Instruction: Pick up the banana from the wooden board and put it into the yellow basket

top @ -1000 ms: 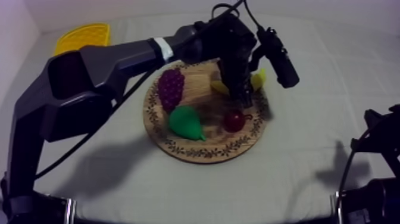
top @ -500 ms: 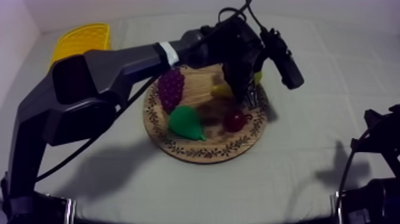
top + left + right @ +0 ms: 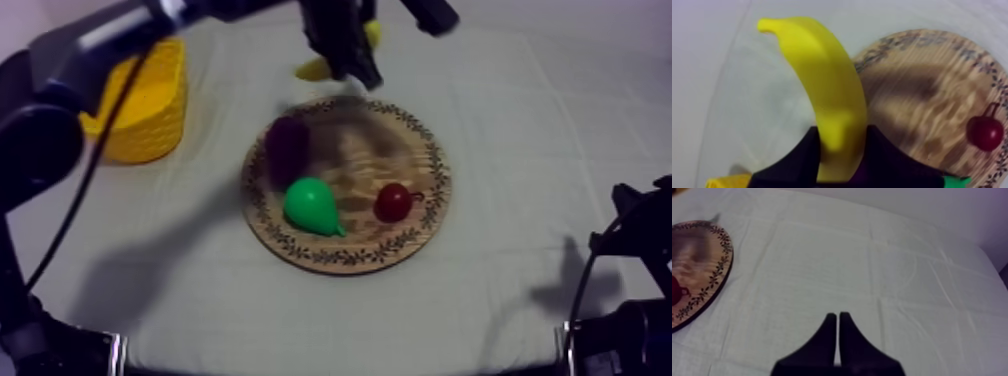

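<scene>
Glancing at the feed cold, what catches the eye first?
The yellow banana, clamped in the left gripper, hanging above the cloth beyond the far rim of the wooden board. Then the green pear, grapes and small red fruit on the board, and the yellow basket left of it.

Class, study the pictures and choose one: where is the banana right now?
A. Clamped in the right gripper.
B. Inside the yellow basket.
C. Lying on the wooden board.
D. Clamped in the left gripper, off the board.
D: the left gripper is shut on the banana, which hangs over the cloth beside the wooden board, not yet at the yellow basket.
</scene>
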